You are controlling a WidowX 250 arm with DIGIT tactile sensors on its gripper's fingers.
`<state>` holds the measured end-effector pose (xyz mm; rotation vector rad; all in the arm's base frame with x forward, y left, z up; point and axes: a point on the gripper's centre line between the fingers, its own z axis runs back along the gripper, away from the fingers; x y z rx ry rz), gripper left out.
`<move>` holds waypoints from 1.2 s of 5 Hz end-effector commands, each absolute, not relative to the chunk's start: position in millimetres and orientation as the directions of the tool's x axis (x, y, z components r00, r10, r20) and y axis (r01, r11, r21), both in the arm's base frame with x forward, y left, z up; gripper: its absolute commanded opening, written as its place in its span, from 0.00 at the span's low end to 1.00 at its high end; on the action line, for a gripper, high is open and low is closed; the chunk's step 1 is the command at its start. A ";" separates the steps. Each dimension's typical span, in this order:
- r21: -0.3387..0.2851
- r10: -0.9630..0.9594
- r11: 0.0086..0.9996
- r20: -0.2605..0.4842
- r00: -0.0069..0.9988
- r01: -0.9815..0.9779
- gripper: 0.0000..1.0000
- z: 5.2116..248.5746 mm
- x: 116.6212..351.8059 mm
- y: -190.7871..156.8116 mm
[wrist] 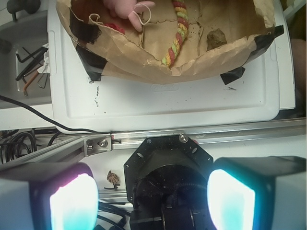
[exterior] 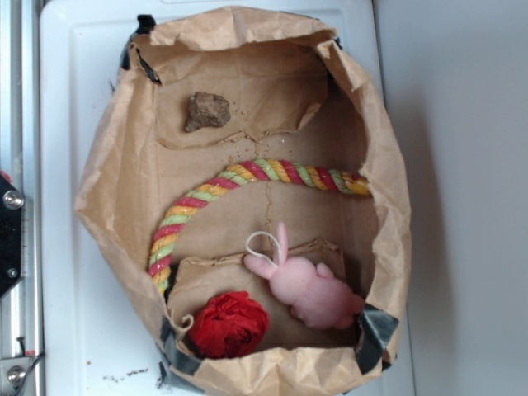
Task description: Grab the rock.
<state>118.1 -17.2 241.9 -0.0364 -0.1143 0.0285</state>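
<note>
Rock [exterior: 206, 111] is seen lying untouched inside the paper bag [exterior: 379, 173], well ahead of the gripper [wrist: 152, 199], whose pads [wrist: 231, 199] are held wide apart, nothing between them.

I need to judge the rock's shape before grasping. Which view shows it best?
The exterior view: the rock lies fully exposed on the bag floor, seen from above. The wrist view shows it small and distant, near the bag's edge.

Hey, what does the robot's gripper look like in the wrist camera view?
The gripper has two chunky grey fingers with glowing pads, pink-to-cyan on one and cyan on the other, flanking a black octagonal mount with silver screws.
</note>
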 end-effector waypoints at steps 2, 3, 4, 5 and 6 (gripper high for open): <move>-0.063 0.072 0.996 0.128 0.989 -0.064 1.00 249.4 123.2 -4.5; -0.053 0.104 0.994 0.145 0.984 -0.098 1.00 249.9 126.4 3.1; -0.053 0.132 0.991 0.160 0.978 -0.125 1.00 253.3 128.0 8.6; -0.057 0.148 0.988 0.162 0.976 -0.141 1.00 253.5 133.2 11.3; -0.057 0.150 0.988 0.177 0.973 -0.141 1.00 231.3 183.0 -13.7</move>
